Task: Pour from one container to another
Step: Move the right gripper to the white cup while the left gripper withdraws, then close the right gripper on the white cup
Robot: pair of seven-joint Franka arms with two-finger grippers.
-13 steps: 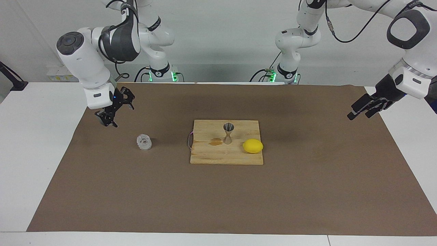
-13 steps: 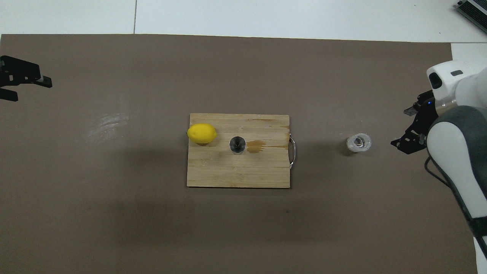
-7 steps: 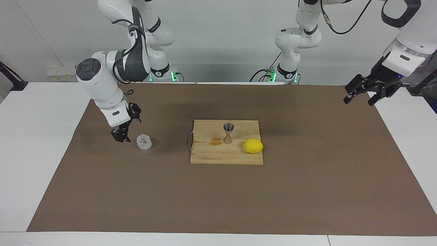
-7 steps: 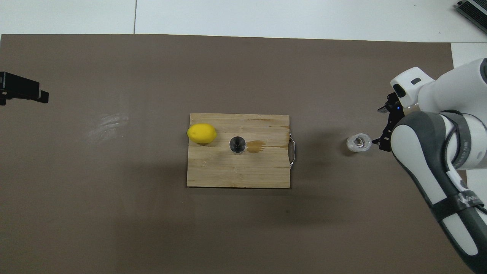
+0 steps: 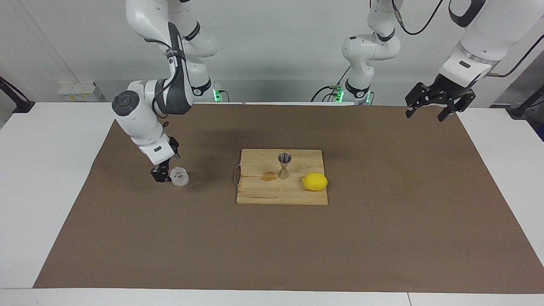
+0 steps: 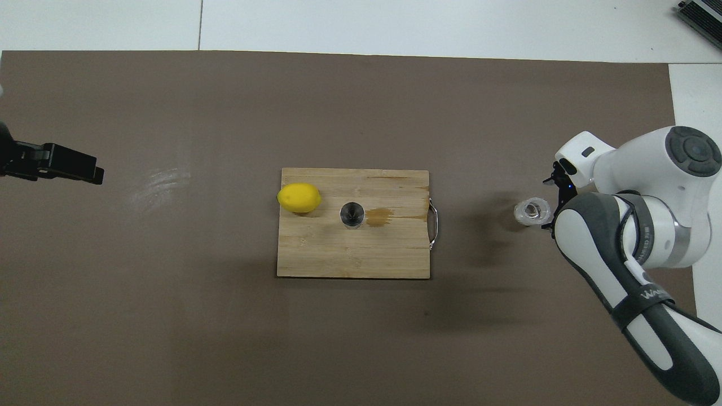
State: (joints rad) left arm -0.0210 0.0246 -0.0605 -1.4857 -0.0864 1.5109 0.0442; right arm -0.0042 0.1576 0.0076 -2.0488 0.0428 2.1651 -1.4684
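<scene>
The clear faceted glass cup [image 5: 179, 176] [image 6: 532, 211] stands upright on the brown mat toward the right arm's end of the table. My right gripper [image 5: 163, 174] [image 6: 550, 203] is low at the mat, open, close beside the cup on the side away from the board. Its own arm partly hides it from above. The steel hourglass jigger [image 5: 284, 165] [image 6: 352, 215] stands upright in the middle of the wooden board [image 5: 263, 195] [image 6: 338, 259]. My left gripper [image 5: 427, 114] [image 6: 73, 168] hangs open and high over the mat's edge at the left arm's end.
A yellow lemon [image 5: 315, 182] [image 6: 299, 198] lies on the board beside the jigger, toward the left arm's end. A brownish stain [image 5: 268, 176] marks the board on the jigger's other side. The board's metal handle [image 6: 433, 220] faces the glass cup.
My right gripper has come down and moved in from the mat's edge to right beside the glass cup. The left arm has lifted and drawn back toward its base. Nothing on the table has moved.
</scene>
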